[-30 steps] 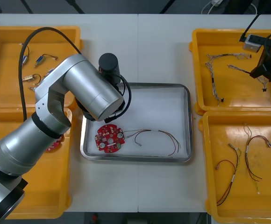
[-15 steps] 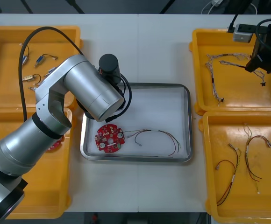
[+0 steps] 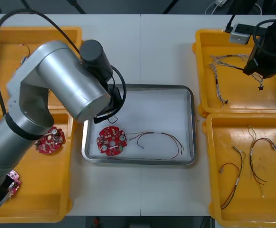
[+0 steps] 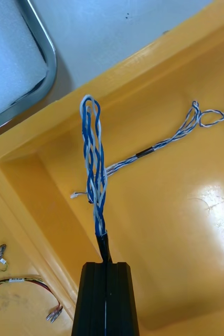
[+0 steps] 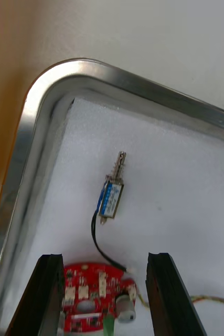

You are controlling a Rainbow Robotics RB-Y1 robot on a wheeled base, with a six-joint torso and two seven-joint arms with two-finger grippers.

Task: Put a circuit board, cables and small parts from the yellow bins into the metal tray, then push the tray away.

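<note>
My left gripper (image 5: 105, 256) stands open above the metal tray's (image 5: 54, 89) white inside, near a rounded corner. A small metal part (image 5: 112, 191) with a thin black lead lies loose just beyond the fingertips. A round red circuit board (image 5: 93, 299) lies below the fingers; in the front view this circuit board (image 3: 111, 140) rests beside a red and yellow cable (image 3: 162, 138) in the tray (image 3: 192, 128). My right gripper (image 4: 106, 264) is shut on a twisted blue and white cable (image 4: 93, 157), which hangs clear of the far right yellow bin (image 3: 200, 71). The right gripper (image 3: 259, 81) hovers over that bin.
Another blue and white cable (image 3: 219, 80) lies in the far right bin. The near right bin (image 3: 211, 190) holds red and yellow cables (image 3: 257, 161). Spare circuit boards (image 3: 50, 140) sit in the near left bin. My left arm (image 3: 66, 85) covers the tray's far left corner.
The left gripper opened and let go of the small metal part in the tray, and the left arm swung up and leftward. The right gripper rose with the blue and white cable.
</note>
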